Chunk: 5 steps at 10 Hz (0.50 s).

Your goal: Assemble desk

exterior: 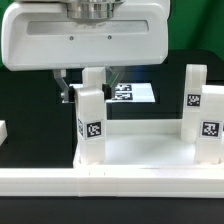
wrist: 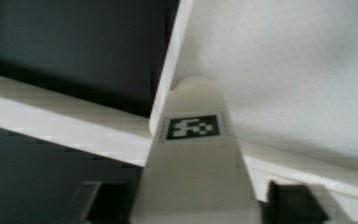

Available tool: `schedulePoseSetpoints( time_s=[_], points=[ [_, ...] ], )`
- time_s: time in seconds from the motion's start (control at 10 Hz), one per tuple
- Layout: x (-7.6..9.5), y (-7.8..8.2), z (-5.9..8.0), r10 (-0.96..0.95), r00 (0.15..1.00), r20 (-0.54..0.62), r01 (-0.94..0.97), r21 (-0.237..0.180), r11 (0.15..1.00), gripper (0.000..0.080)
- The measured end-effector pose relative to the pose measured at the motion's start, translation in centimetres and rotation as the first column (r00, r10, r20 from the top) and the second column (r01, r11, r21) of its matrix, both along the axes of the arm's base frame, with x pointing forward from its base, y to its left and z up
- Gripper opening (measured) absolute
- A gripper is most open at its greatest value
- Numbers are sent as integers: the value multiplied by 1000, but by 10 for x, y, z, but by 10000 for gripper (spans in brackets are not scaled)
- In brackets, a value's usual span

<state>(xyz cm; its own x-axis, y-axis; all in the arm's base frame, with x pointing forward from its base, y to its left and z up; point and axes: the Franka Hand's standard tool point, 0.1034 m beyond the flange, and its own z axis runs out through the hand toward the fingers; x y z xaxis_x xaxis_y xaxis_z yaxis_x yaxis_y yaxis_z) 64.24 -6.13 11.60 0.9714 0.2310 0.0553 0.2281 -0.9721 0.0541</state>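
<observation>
The white desk tabletop (exterior: 135, 150) lies across the front of the exterior view, tray side up. Three tagged white legs stand on it: one at front left (exterior: 90, 118) and two at the exterior view's right (exterior: 195, 92) (exterior: 210, 128). Another leg (exterior: 92, 78) stands upright at the tabletop's far left. My gripper (exterior: 90, 90) hangs over the front-left leg with a finger on each side and dark gaps showing. In the wrist view this tagged leg (wrist: 197, 150) runs between the dark fingers (wrist: 297, 203), down to the tabletop (wrist: 282, 70). My gripper (wrist: 197, 208) is open around it.
The marker board (exterior: 138, 95) lies flat on the black table behind the tabletop. A small white piece (exterior: 3, 130) shows at the exterior view's left edge. The gripper's large white body (exterior: 85, 40) hides the area behind it.
</observation>
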Motion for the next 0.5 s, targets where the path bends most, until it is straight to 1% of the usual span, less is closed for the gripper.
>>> schedulePoseSetpoints(
  time_s=[0.1, 0.3, 0.5],
  points=[
    [0, 0, 0, -20, 1000, 1, 20, 1, 1000, 292],
    [0, 0, 0, -41, 999, 2, 41, 4, 999, 292],
    [0, -2, 0, -249, 969, 7, 248, 32, 968, 292]
  ],
)
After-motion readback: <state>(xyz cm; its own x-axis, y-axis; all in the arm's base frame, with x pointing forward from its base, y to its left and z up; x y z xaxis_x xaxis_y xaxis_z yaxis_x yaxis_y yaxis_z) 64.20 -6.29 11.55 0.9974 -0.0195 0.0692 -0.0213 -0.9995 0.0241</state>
